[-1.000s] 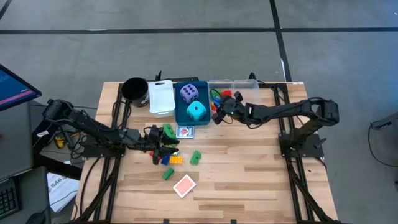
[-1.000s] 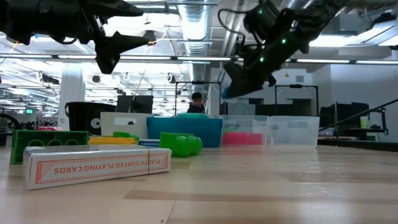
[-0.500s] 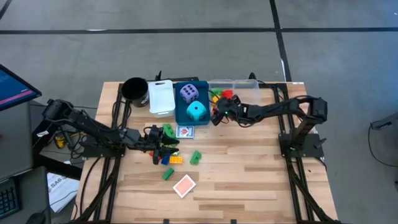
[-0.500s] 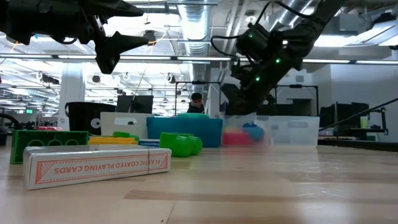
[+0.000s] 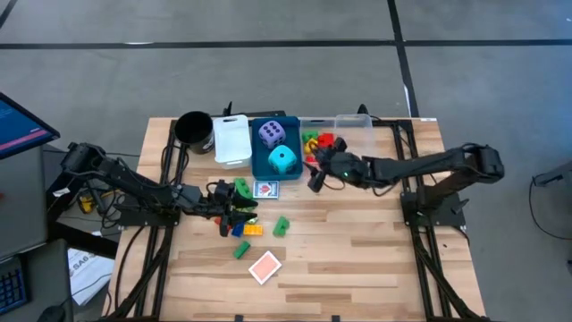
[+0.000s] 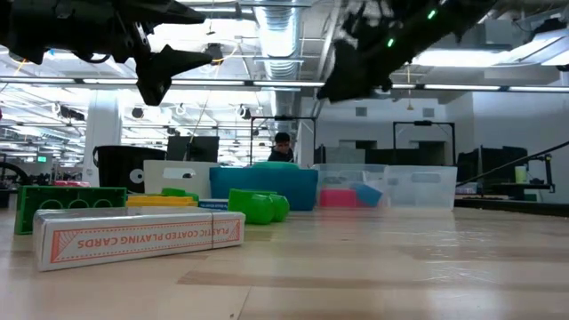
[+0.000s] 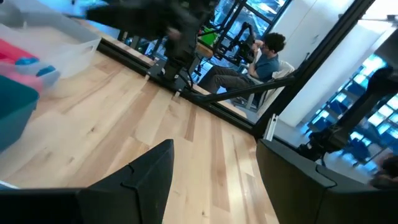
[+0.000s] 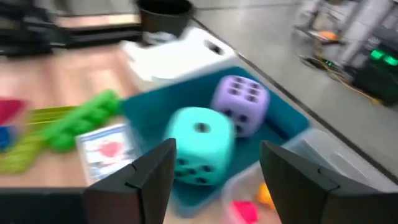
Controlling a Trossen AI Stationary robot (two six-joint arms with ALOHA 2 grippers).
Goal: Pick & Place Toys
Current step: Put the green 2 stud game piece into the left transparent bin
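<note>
My left gripper [image 5: 223, 213] hangs open and empty above a pile of small bricks: green [image 5: 241, 188], yellow [image 5: 253, 229] and blue [image 5: 239, 232]. My right gripper [image 5: 314, 182] is open and empty, raised above the table just in front of the clear bin [image 5: 353, 121]. That bin holds red, green and yellow bricks and a blue brick [image 6: 364, 194]. The purple die [image 8: 241, 102] and the cyan die [image 8: 198, 144] sit in the blue bin [image 5: 290, 125]. More green bricks [image 5: 281, 226] and a red-backed card pack [image 5: 264, 266] lie on the table.
A black cup [image 5: 192, 128] and a white bin [image 5: 231, 140] stand at the far left beside the blue bin. A face-up card box [image 5: 265, 190] lies in front of the blue bin. Bare wood stretches over the table's right and near parts. A person sits beyond the table [image 7: 267, 53].
My right gripper has let go of a blue brick, which has dropped into the clear bin and lies there. The gripper has then risen and drawn back a little toward the table's near edge.
</note>
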